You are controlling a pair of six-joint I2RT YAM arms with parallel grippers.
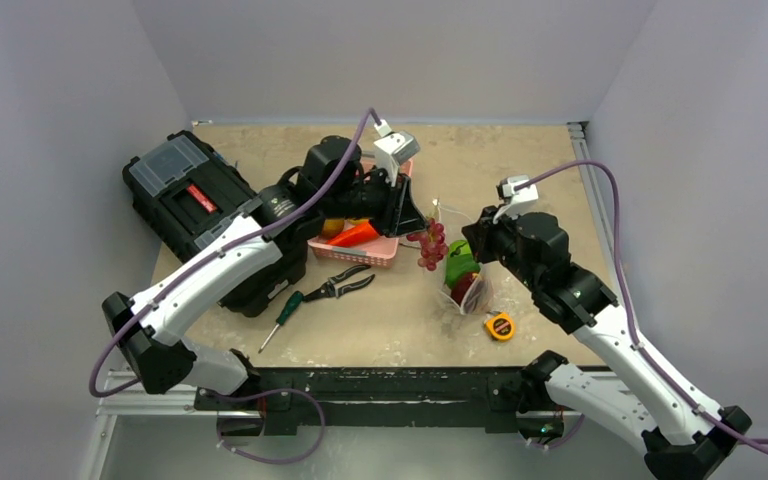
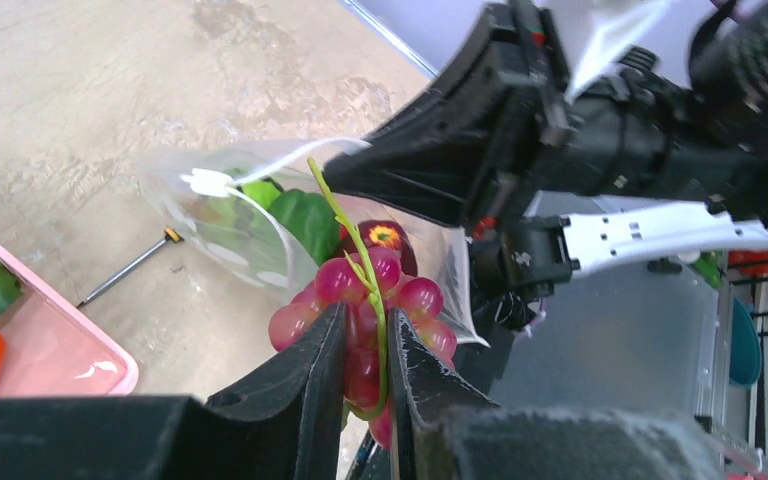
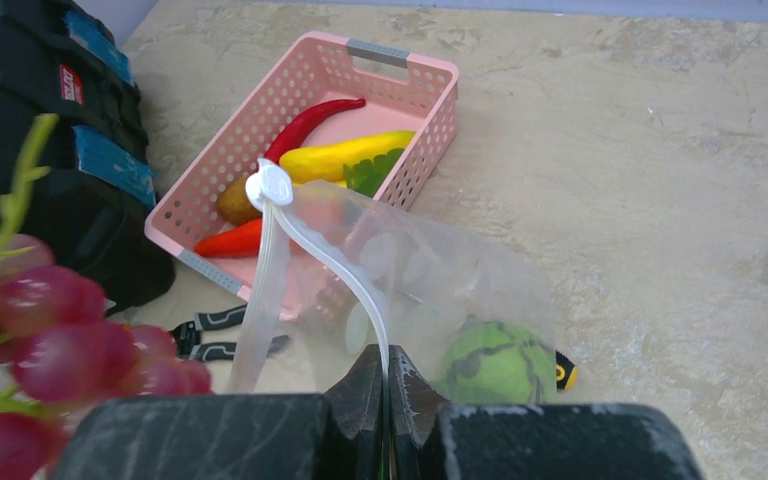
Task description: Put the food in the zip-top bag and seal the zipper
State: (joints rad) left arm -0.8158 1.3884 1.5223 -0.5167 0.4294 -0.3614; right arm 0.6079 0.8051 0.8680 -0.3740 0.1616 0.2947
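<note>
My left gripper (image 2: 368, 335) is shut on a bunch of red grapes (image 2: 360, 300) by its green stem, holding it just before the mouth of the zip-top bag (image 2: 250, 215). In the top view the grapes (image 1: 431, 244) hang between the pink basket (image 1: 360, 247) and the bag (image 1: 465, 283). My right gripper (image 3: 388, 375) is shut on the bag's whitish zipper (image 3: 345, 270), holding the mouth open. Inside the bag (image 3: 460, 300) lie a green round food (image 3: 498, 362) and a dark red piece (image 1: 473, 291). The grapes also show at the left of the right wrist view (image 3: 55, 330).
The pink basket (image 3: 415, 150) holds a red chili (image 3: 305, 125), a yellow food (image 3: 345, 155), an orange food (image 3: 230, 240) and a green leaf. A black toolbox (image 1: 200, 205) stands at the left. Pliers (image 1: 340, 285), a screwdriver (image 1: 282, 315) and a yellow tape measure (image 1: 500, 326) lie on the table.
</note>
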